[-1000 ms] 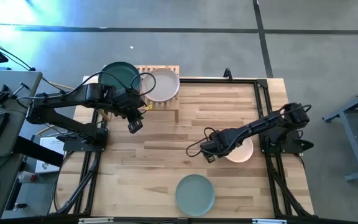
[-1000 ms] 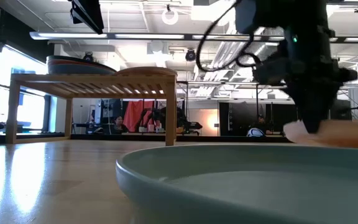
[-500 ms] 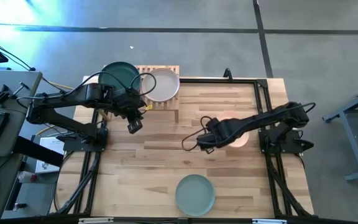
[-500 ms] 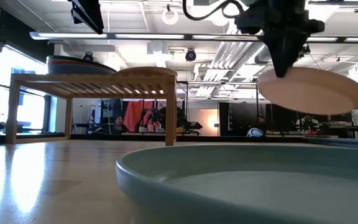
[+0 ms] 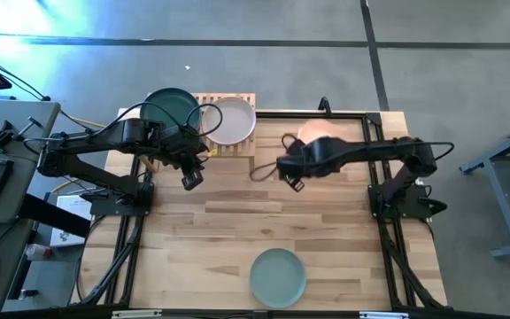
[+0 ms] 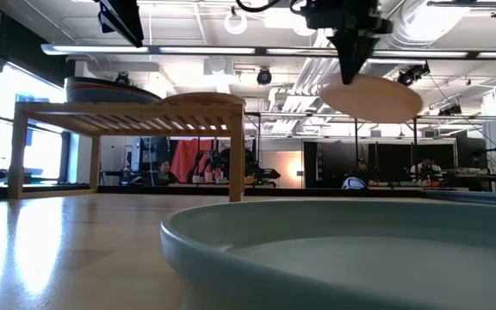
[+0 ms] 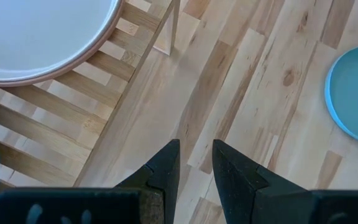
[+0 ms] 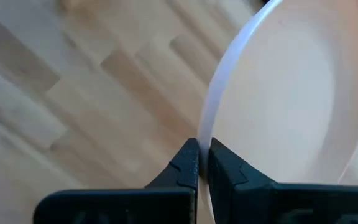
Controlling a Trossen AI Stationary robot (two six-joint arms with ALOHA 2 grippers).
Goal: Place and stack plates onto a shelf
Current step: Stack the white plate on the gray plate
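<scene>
My right gripper (image 5: 292,171) is above the middle of the table, shut on a peach-pink plate (image 5: 315,131) (image 6: 373,96) that it carries at about shelf-top height, right of the shelf (image 5: 237,146) (image 6: 127,112). The slatted shelf bears a stack topped by a dark teal plate (image 5: 171,108) and a beige plate (image 5: 231,120) (image 7: 36,31) on a pink one. A sage green plate (image 5: 278,276) (image 6: 343,258) lies flat near the table's near edge. My left gripper (image 5: 191,180) (image 7: 196,163) hovers beside the shelf's near side, narrowly open and holding nothing. My right gripper pinches the peach plate's rim (image 8: 205,138) between its two fingers (image 8: 188,163), one on the plate's hollow side and one on the outer side. In the low view the fingers come from above, pointing down. The plate is lifted clear, nearly level, reaching away from the fingers.
The wooden table (image 5: 237,221) shows bare boards between the shelf and the sage plate. A black frame rail (image 5: 326,113) runs along the far edge. The low view shows a room with people far behind the table.
My right gripper has lifted the peach plate off the table's right part and carried it up and toward the far edge and the shelf. The plate, which lay flat on the table, now hangs clear at shelf height. The left arm has kept still.
</scene>
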